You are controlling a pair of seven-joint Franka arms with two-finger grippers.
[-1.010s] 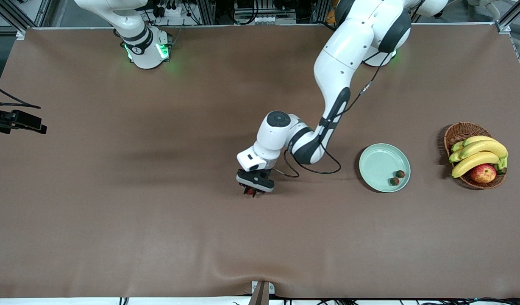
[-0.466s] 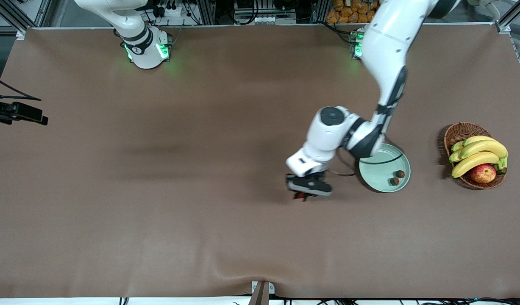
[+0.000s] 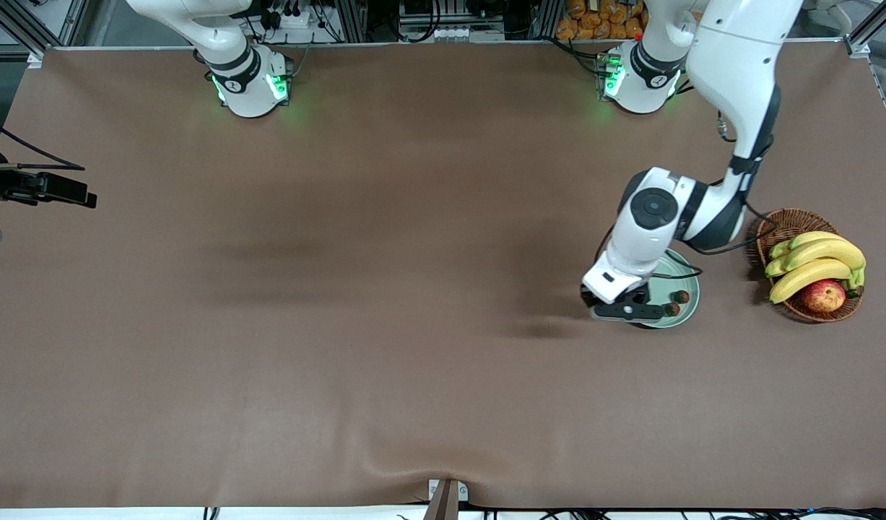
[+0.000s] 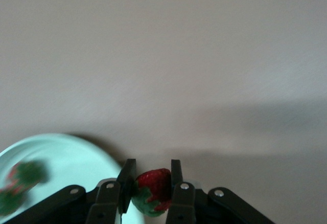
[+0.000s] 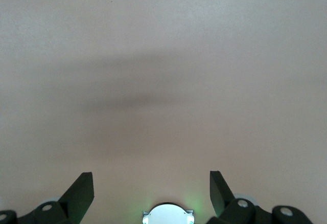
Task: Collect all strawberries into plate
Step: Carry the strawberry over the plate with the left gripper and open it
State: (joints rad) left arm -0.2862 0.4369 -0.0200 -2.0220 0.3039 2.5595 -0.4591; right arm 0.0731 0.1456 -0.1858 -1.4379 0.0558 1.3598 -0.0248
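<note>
My left gripper (image 3: pixel 628 311) is shut on a red strawberry (image 4: pixel 153 189) with a green top and holds it over the edge of the pale mint-green plate (image 3: pixel 687 277) that faces the table's middle. In the front view the gripper hides the held berry. Two more strawberries (image 3: pixel 679 296) (image 3: pixel 671 309) lie in the plate, on the side toward the basket. The left wrist view shows the plate (image 4: pixel 66 155) and those two berries (image 4: pixel 25 174) blurred. My right gripper (image 5: pixel 150 183) is open and empty, waiting over bare table at the right arm's end.
A brown wicker basket (image 3: pixel 788 221) with bananas (image 3: pixel 811 263) and a red-yellow apple (image 3: pixel 823 295) stands beside the plate at the left arm's end. A brown cloth (image 3: pixel 341 289) covers the table. A cable loops from the left wrist over the plate.
My left gripper has carried the strawberry from over the table's middle toward the left arm's end, to the plate's edge. The right arm has barely shifted.
</note>
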